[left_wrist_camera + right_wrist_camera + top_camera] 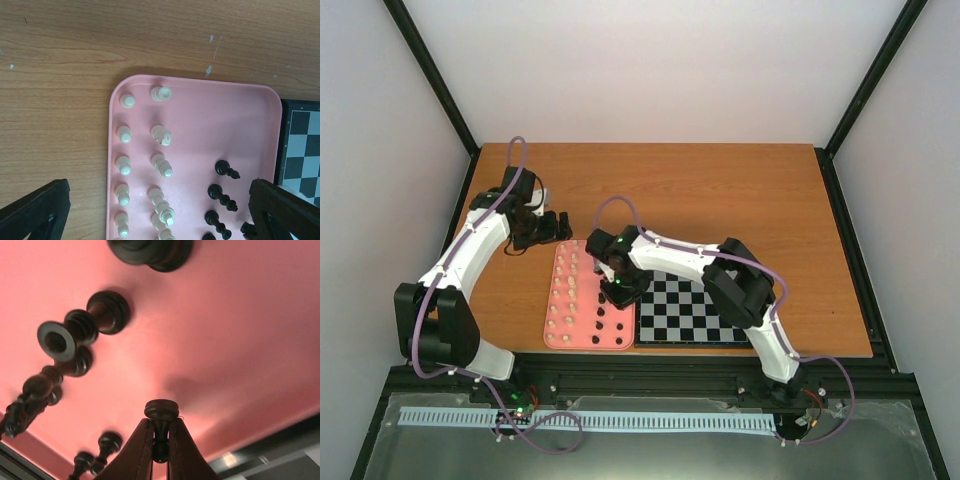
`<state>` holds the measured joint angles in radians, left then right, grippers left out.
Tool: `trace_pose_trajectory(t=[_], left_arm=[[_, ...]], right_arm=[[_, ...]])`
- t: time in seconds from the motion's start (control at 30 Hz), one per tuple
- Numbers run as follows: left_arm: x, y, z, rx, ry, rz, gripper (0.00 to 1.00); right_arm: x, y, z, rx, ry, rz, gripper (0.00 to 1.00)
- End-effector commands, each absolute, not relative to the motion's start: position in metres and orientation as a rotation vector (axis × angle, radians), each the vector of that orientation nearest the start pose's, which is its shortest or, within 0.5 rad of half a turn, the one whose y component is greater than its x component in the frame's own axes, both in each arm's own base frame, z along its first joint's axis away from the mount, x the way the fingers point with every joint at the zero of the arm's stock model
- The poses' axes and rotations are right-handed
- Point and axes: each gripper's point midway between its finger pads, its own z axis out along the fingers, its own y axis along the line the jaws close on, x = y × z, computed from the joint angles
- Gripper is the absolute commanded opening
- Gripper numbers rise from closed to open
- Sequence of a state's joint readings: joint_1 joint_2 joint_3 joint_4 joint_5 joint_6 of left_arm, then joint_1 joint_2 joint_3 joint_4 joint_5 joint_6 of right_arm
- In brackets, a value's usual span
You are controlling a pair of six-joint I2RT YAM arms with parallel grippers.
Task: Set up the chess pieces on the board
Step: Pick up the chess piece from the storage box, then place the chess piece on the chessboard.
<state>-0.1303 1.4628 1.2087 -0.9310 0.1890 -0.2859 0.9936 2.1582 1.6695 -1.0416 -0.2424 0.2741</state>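
One dark piece (161, 411) is pinched in the right claw (161, 432); next it should go onto the board (690, 320) beside it.

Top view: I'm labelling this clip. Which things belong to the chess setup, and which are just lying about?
Job: black pieces, white pieces, board, right gripper shut on a black piece.
Lying about: pink tray under the pieces, pale blue strip at the near edge.

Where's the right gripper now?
Top view: the right gripper hangs over the pink tray, near its edge by the board, pinching a dark piece.
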Motion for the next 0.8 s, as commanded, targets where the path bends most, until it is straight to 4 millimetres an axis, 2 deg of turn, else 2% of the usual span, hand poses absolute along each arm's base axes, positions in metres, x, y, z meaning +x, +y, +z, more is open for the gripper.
trace_pose_trajectory(t=[0.0, 0.07, 0.17, 0.3, 0.43, 0.53, 0.63, 0.77], left_arm=[[0.331, -0.080, 0.161, -0.163, 2.726, -0.404, 1.00], [0.331, -0.080, 0.161, -0.164, 2.724, -0.410, 1.00], [0.331, -0.082, 0.163, -0.162, 2.720, -0.421, 1.00], [0.331, -0.083, 0.165, -0.162, 2.716, -0.429, 1.00], [0.330, -0.083, 0.165, -0.162, 2.714, -0.432, 1.00], [0.330, -0.082, 0.165, -0.162, 2.713, -0.429, 1.00], [0.330, -0.083, 0.165, -0.161, 2.716, -0.432, 1.00], [0.331, -0.083, 0.163, -0.163, 2.719, -0.431, 1.00]], right_arm=[[0.211, 0.365, 0.078, -1.033, 2.949, 0.312, 0.03], [0.215, 0.346, 0.094, -0.960, 2.960, 0.295, 0.03], [0.214, 0.297, 0.111, -0.859, 3.006, 0.222, 0.03], [0.204, 0.217, 0.115, -0.700, 3.127, 0.120, 0.03], [0.189, 0.157, 0.113, -0.558, 3.227, 0.074, 0.03], [0.176, 0.135, 0.107, -0.527, 3.281, 0.022, 0.03], [0.164, 0.128, 0.100, -0.514, 3.325, 0.013, 0.03], [0.165, 0.122, 0.098, -0.460, 3.333, 0.003, 0.03]])
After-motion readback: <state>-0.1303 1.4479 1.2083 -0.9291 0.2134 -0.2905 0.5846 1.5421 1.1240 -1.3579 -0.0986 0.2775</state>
